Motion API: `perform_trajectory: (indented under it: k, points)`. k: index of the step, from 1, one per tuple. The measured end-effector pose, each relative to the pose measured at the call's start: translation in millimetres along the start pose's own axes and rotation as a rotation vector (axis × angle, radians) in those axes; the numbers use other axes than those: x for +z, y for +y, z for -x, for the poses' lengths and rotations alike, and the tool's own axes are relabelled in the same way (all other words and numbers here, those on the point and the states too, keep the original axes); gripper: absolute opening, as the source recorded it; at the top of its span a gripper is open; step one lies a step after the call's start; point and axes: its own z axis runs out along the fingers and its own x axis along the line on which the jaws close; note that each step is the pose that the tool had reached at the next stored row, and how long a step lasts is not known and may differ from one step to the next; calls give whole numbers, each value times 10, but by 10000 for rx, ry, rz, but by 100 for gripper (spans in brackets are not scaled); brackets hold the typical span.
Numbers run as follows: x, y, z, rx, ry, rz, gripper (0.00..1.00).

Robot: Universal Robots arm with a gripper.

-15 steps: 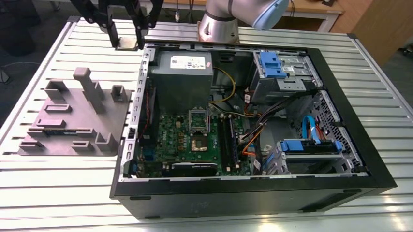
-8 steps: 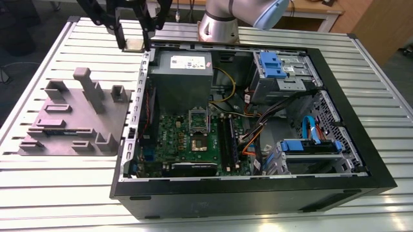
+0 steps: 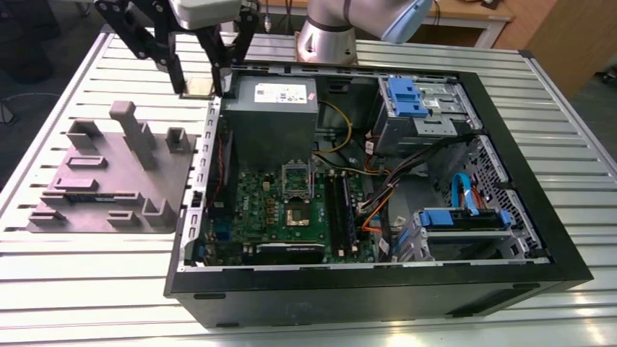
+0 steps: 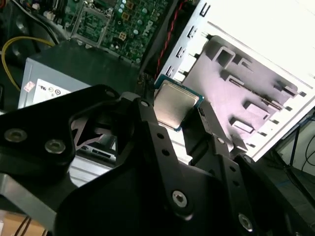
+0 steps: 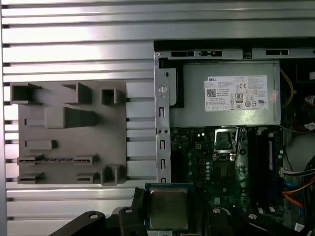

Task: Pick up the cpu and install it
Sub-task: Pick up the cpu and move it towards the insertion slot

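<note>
The cpu (image 3: 199,87), a small square chip with a silver-grey top and a green edge, hangs between the black fingers of my gripper (image 3: 202,89), which is shut on it. In the exterior view it is above the slatted table, just outside the far left corner of the open computer case (image 3: 540,181). Both wrist views show the cpu (image 4: 173,103) (image 5: 168,209) clamped by its edges. The green motherboard (image 3: 260,206) lies inside the case. Its square socket (image 3: 296,213) (image 5: 224,168) has a brownish centre, and its metal frame is raised.
A grey fixture plate (image 3: 106,173) (image 5: 69,132) with raised blocks lies on the table beside the case. A grey power supply box (image 3: 273,108) (image 5: 226,93) with a white label sits between the gripper and the socket. Cables and blue drive bays (image 3: 420,97) occupy the exterior view's right side of the case.
</note>
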Motion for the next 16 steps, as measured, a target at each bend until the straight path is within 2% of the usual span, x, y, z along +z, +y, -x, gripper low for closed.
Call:
perform_trajectory:
  k: [2, 9, 16]
  points:
    - [8, -13, 48, 1, 2, -2, 47]
    - [24, -12, 310, -1, 2, -1, 47]
    - [42, 0, 607, 1, 1, 0, 47]
